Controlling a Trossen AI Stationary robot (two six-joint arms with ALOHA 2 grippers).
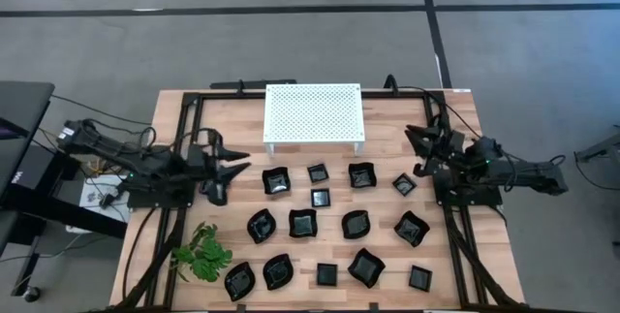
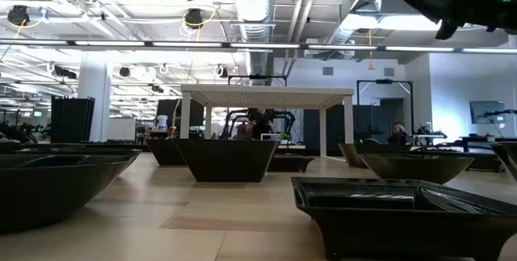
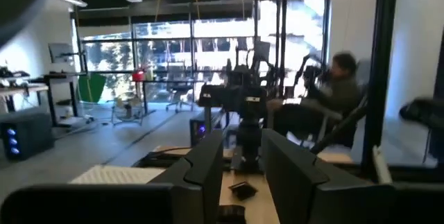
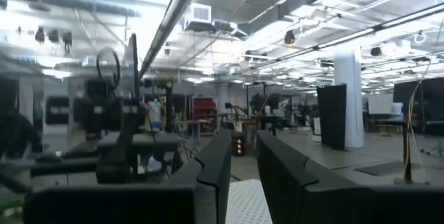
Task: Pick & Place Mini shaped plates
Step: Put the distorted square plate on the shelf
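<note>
Start of task, nothing picked yet. Mini shaped plates (image 1: 302, 223), glossy black, lie spread over the middle and near part of the wooden table (image 1: 174, 119), in rough rows between the two arms; none sit on the white perforated platform (image 1: 313, 114) at the far side. Green plant sprig (image 1: 201, 252) near the left front corner, just beside a leaf-shaped plate (image 1: 239, 281).

Left gripper (image 1: 235, 169) moving at the left side, pointing toward the plates, fingers parted with a gap, holding nothing. Right gripper (image 1: 415, 150) moving at the right side, raised, fingers a little apart, also empty; a small square plate (image 1: 404, 184) lies near it.

Judgement: reach step begun. Next move calls for one arm to lower over a near plate, straddle a rim and close; the rims look thin and glossy, so slip is a risk
</note>
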